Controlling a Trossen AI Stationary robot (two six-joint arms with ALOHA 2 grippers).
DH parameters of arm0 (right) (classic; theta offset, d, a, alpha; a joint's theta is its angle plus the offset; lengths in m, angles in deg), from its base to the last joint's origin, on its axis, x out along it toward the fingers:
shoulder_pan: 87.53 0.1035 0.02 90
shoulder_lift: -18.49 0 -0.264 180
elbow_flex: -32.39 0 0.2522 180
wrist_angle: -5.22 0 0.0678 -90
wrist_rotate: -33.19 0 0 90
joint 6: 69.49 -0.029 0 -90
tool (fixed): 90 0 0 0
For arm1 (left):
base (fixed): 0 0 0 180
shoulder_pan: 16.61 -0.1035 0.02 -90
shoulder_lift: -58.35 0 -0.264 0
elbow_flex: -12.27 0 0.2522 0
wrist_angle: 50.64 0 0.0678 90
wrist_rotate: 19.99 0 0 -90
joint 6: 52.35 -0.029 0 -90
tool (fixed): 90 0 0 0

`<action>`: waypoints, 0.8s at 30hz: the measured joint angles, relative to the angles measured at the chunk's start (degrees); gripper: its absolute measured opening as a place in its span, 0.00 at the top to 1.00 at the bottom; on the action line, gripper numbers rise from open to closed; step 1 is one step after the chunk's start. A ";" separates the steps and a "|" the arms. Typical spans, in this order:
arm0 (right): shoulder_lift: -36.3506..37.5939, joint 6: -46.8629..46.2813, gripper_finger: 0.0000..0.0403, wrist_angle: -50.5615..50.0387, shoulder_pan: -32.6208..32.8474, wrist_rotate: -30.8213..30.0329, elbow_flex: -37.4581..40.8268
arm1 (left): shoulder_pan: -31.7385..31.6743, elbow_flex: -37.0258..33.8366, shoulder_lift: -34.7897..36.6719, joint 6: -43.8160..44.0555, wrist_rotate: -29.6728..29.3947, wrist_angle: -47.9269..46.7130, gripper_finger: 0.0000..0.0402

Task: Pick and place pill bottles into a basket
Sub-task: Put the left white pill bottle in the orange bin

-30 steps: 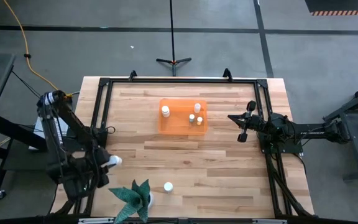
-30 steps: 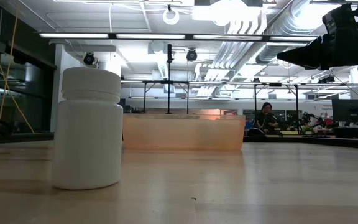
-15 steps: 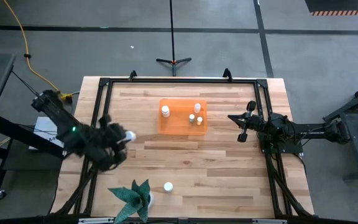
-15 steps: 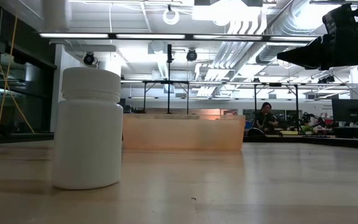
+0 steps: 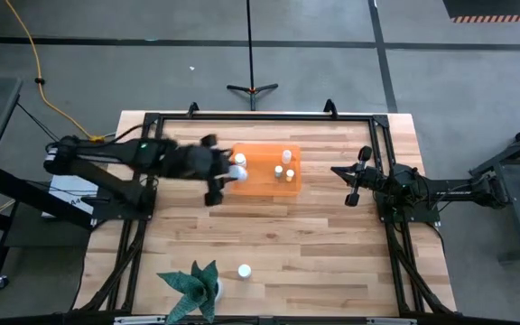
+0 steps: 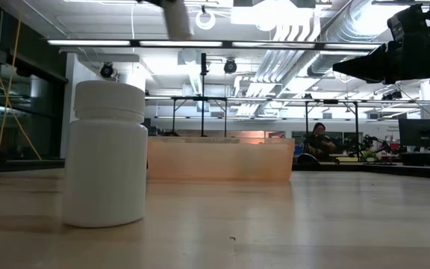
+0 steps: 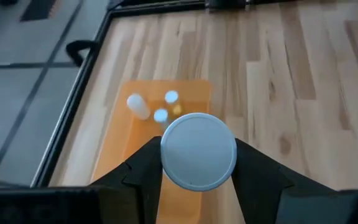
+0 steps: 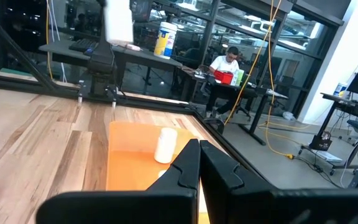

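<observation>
The wooden table [image 5: 269,239] fills most of the high view, with the orange basket [image 5: 262,181] sitting upper centre of it. The left arm reaches across from the left of the frame, and the left gripper [image 5: 225,177] hangs right at the basket's left edge, clamped on a white pill bottle [image 7: 198,150]; in the wrist view the cap sits snug between both dark fingers, above the basket. The right gripper [image 5: 351,182] waits off to the right of the basket, fingers pressed together on nothing.

The potted green plant [image 5: 192,286] is at the lower left of the table. Three or four small bottles [image 5: 287,156] are already in the basket, and a loose bottle [image 5: 244,270] stands lower centre, just right of the plant.
</observation>
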 joint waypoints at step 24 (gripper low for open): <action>-0.01 0.30 1.00 -0.09 -0.01 0.00 0.02 | -21.12 -0.17 -25.06 -8.81 20.47 0.18 0.51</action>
